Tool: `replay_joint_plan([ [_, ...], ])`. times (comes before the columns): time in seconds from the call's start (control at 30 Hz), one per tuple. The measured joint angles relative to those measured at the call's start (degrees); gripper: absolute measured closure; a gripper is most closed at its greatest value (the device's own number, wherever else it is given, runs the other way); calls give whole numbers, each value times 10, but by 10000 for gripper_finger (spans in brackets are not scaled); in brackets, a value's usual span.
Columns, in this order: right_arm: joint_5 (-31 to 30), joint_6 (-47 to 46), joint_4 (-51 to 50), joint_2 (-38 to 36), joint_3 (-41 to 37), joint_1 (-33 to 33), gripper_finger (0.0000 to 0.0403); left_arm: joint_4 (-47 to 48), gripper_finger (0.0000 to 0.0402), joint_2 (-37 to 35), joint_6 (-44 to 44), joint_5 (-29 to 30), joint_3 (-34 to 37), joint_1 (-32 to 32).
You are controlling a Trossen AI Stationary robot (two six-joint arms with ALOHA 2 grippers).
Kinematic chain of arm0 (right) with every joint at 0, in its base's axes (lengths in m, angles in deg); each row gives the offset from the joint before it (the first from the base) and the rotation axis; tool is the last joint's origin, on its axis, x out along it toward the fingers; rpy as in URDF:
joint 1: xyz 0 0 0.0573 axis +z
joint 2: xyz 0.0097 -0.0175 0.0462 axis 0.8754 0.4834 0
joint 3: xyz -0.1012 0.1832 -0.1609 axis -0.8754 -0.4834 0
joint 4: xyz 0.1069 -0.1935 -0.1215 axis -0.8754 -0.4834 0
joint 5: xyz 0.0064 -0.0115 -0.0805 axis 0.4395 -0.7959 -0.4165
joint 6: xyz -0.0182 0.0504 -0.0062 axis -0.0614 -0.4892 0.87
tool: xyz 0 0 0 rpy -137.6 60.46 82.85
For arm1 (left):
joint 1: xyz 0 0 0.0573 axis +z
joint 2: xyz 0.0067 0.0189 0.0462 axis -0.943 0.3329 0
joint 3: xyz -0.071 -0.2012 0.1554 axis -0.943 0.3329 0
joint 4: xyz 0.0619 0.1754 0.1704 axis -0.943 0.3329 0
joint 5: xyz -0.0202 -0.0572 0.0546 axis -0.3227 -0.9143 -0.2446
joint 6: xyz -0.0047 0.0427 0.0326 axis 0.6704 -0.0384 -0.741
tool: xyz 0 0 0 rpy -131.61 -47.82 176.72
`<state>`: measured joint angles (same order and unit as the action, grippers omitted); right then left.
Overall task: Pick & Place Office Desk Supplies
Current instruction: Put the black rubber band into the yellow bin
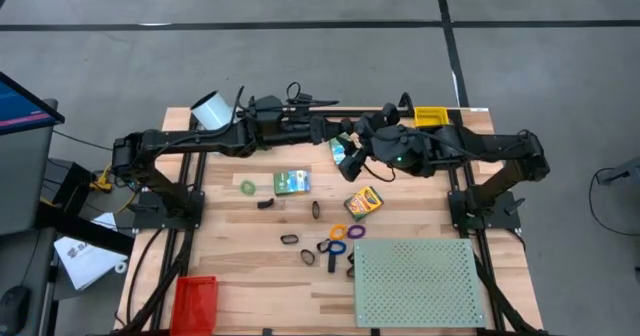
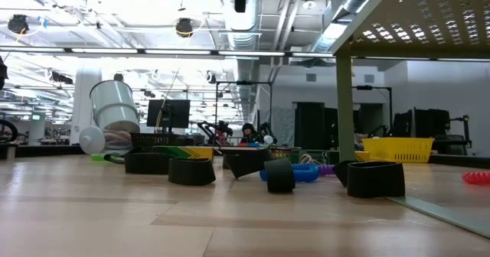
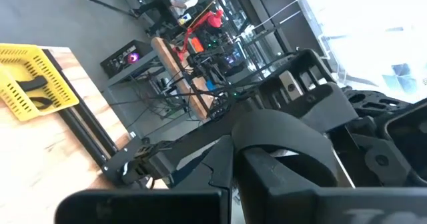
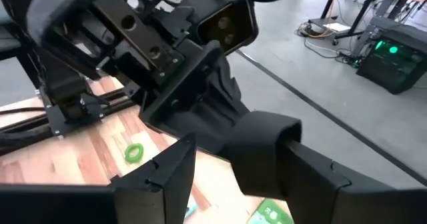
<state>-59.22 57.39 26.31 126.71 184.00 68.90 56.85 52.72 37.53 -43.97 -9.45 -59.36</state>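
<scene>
The wooden worktop (image 1: pixel 240 246) carries the pale green perforated board (image 1: pixel 418 281) at its near right corner, probably kept apart as a free area; the supplies lie spread between it and the arms, so each one can be taken alone. The green box (image 1: pixel 292 182) lies flat near the middle, the yellow-orange crayon box (image 1: pixel 363 202) just right of it; the print on both is too small to read. Black clips (image 1: pixel 289 239) and coloured rings (image 1: pixel 339 232) lie scattered beside the board. The right claw (image 1: pixel 345 154) is closing on a black band above the far side; the left claw (image 1: pixel 318 129) is clenched on the same band, handing it over.
</scene>
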Motion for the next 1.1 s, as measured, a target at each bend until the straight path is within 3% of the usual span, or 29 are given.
replay_joint_plan([
  [0.27,-42,0,7,-14,0,4,273,0,401,0,-2,-11,0,0],
  [0.37,-72,0,1,-27,0,5,309,0,401,0,-2,-11,-1,0],
  [0.53,-70,0,-9,-41,0,10,388,-4,400,0,-4,-21,-1,0],
  [0.87,-85,-6,-31,-45,0,16,399,-16,376,0,-11,-41,-2,0],
  [1.1,-96,-6,-52,-53,0,15,401,-17,300,-10,-50,-106,-1,0],
])
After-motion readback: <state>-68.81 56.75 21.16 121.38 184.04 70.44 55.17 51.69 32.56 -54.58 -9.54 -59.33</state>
